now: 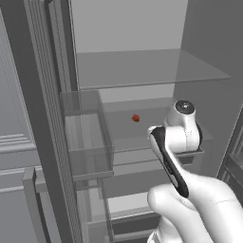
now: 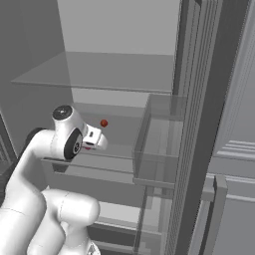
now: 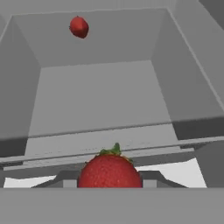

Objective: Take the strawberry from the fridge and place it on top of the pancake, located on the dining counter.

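Observation:
The fridge [image 1: 142, 66] stands open with its pale interior and glass shelves [image 2: 99, 72] showing. A red strawberry [image 3: 109, 170] with a green top sits right at my gripper [image 3: 109, 177], and grey finger parts press against both of its sides. In the right base view a bit of red strawberry [image 2: 88, 147] peeks out under my gripper [image 2: 92, 146], held above the front of the middle shelf. A second small red fruit [image 3: 79, 26] [image 1: 135, 118] [image 2: 103, 123] lies far back on that shelf. The pancake and the dining counter are out of view.
A clear door bin [image 1: 88, 142] hangs on the open left door, another bin [image 2: 157, 149] on the right door. The shelf's front rail [image 3: 109, 148] runs just under the hand. A glass shelf lies close above the arm.

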Motion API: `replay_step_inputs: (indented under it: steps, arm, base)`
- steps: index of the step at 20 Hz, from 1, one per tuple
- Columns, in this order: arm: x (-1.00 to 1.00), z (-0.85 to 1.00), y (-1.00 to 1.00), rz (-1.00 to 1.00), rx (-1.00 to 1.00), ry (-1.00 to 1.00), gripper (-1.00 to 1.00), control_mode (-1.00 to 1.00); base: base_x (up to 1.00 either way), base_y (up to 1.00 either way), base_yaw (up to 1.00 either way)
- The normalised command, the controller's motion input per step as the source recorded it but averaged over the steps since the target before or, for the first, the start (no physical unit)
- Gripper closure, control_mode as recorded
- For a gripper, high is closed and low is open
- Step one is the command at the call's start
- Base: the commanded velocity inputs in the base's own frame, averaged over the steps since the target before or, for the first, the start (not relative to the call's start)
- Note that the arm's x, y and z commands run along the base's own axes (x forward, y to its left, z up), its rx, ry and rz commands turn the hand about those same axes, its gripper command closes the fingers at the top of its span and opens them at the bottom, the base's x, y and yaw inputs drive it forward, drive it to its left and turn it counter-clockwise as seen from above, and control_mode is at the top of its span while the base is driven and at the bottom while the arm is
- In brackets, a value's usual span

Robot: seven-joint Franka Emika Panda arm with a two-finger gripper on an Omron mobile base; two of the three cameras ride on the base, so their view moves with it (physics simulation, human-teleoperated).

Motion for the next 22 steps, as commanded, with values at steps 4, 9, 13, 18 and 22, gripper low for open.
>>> replay_step_inputs:
  steps: [4,9,13,18,22]
  arm:
    - [-0.90,0.59,0.10,0.16,0.00,0.00,1.00,-1.00]
    - [-0.75,0.64,0.06,0.12,0.00,0.00,1.00,-1.00]
    - [-0.64,0.59,0.00,-0.02,0.00,0.00,1.00,-1.00]
    - [-0.35,0.37,0.00,-0.18,-0.04,0.04,1.00,-1.00]
    - [-0.39,0.00,-0.01,-0.11,0.05,0.00,1.00,-1.00]
  base:
    - [0.00,0.00,0.00]
    - [0.00,0.00,0.00]
    - [0.00,0.00,0.00]
    - [0.00,0.00,0.00]
    - [0.00,0.00,0.00]
